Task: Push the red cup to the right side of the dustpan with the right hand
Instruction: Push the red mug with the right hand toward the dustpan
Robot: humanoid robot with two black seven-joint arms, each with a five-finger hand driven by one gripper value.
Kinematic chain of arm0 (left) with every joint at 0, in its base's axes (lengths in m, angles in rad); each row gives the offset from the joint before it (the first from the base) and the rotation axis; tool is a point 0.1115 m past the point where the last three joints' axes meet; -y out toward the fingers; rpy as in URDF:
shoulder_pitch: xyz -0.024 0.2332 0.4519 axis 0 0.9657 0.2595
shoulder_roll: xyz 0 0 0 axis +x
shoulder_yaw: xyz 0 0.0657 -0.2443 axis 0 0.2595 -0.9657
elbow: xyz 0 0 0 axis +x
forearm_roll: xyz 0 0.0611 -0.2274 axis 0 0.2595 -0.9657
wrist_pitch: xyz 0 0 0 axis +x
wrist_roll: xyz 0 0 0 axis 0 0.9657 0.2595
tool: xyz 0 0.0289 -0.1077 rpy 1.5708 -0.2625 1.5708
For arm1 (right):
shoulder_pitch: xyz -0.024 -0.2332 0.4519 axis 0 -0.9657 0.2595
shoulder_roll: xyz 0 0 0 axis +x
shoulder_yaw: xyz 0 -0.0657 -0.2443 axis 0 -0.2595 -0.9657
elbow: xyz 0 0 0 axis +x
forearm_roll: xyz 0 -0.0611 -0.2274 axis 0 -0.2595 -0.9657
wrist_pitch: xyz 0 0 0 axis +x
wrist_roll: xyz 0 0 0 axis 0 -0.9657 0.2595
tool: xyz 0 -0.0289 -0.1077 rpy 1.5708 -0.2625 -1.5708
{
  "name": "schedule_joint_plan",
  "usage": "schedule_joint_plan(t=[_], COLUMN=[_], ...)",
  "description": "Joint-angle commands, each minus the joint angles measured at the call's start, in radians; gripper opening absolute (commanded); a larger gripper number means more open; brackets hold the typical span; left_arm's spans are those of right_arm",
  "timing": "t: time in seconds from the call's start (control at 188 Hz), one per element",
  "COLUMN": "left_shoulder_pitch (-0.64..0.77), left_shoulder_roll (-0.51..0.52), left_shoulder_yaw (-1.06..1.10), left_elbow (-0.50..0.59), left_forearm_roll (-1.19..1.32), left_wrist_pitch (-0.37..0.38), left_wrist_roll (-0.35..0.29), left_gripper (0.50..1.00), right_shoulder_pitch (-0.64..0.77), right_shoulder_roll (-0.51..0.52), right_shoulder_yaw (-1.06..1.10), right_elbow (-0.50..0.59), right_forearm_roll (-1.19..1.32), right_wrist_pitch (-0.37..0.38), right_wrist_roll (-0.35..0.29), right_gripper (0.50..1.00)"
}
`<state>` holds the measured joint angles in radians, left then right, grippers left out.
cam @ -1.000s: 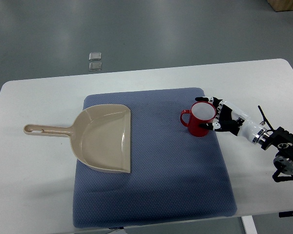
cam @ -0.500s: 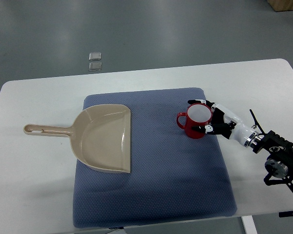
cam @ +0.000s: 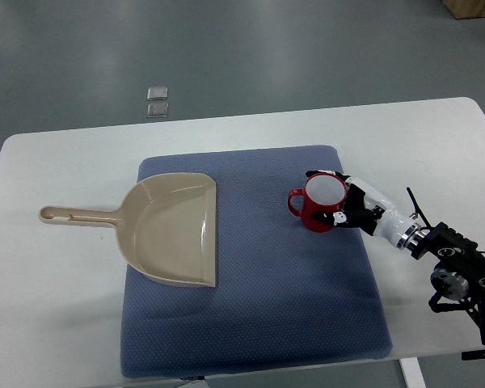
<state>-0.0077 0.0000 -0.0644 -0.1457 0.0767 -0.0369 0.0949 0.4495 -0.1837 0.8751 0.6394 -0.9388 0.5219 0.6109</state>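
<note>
A red cup (cam: 316,205) with a white inside stands upright on the blue mat (cam: 250,267), its handle pointing left. The beige dustpan (cam: 171,229) lies on the mat's left part, handle sticking out left over the white table. My right hand (cam: 345,202) comes in from the right edge and presses against the cup's right side, fingers curved around the rim and lower wall. A wide strip of mat separates cup and dustpan. The left hand is out of view.
The white table (cam: 48,275) ends close behind the mat and at the right, near my right arm's black wrist gear (cam: 461,271). Two small clear squares (cam: 157,101) lie on the grey floor beyond the table.
The right hand has slid left across the mat, and the red cup has moved left with it, a little closer to the dustpan. The dustpan has stayed put.
</note>
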Motion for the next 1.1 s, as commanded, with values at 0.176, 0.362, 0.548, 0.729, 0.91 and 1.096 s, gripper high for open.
schedule_joint_plan(t=[0.176, 0.362, 0.548, 0.729, 0.91, 1.096], left_shoulder_pitch=[0.0, 0.0, 0.0, 0.0, 0.0, 0.0], left_shoulder_roll=[0.0, 0.0, 0.0, 0.0, 0.0, 0.0], left_shoulder_yaw=[0.0, 0.0, 0.0, 0.0, 0.001, 0.0], left_elbow=[0.0, 0.0, 0.0, 0.0, 0.0, 0.0], left_forearm_roll=[0.0, 0.0, 0.0, 0.0, 0.0, 0.0], left_wrist_pitch=[0.0, 0.0, 0.0, 0.0, 0.0, 0.0], left_wrist_roll=[0.0, 0.0, -0.001, 0.0, 0.0, 0.0], left_gripper=[1.0, 1.0, 1.0, 1.0, 1.0, 1.0], right_shoulder_pitch=[0.0, 0.001, 0.0, 0.0, 0.0, 0.0], right_shoulder_roll=[0.027, 0.03, 0.052, 0.061, 0.075, 0.092], right_shoulder_yaw=[0.009, 0.005, 0.009, 0.007, 0.002, 0.001], right_elbow=[-0.001, -0.001, -0.001, -0.001, -0.001, 0.0], right_forearm_roll=[0.0, 0.0, 0.0, 0.0, 0.0, 0.0], right_wrist_pitch=[-0.007, -0.016, -0.017, -0.03, -0.031, -0.031], right_wrist_roll=[0.0, 0.0, 0.0, 0.0, 0.0, 0.0], right_gripper=[0.93, 0.93, 0.93, 0.93, 0.93, 0.93])
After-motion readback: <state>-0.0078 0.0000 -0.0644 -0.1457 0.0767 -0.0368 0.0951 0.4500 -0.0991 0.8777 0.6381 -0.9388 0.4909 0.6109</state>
